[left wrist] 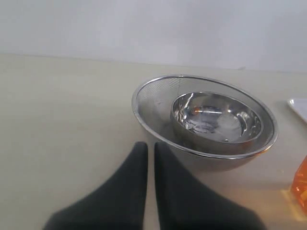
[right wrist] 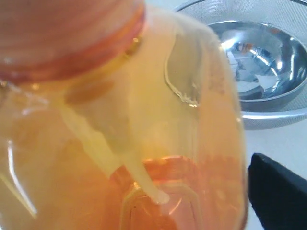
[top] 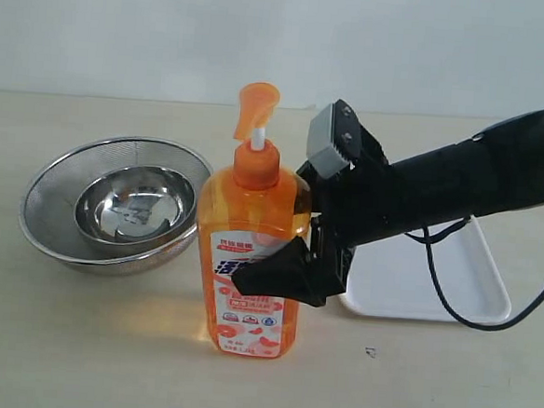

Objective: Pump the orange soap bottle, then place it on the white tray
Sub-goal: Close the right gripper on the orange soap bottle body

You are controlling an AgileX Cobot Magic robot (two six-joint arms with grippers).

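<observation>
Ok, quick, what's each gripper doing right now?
Left gripper: closed, holding nothing.
Right gripper: open, fingers either side of the soap bottle, not gripping it.

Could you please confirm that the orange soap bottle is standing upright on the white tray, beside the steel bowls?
Not quite. The soap bottle does stand upright beside the steel bowls, but it is on the table, not on the white tray. The tray lies apart from it on its other side, as the exterior view shows.
</observation>
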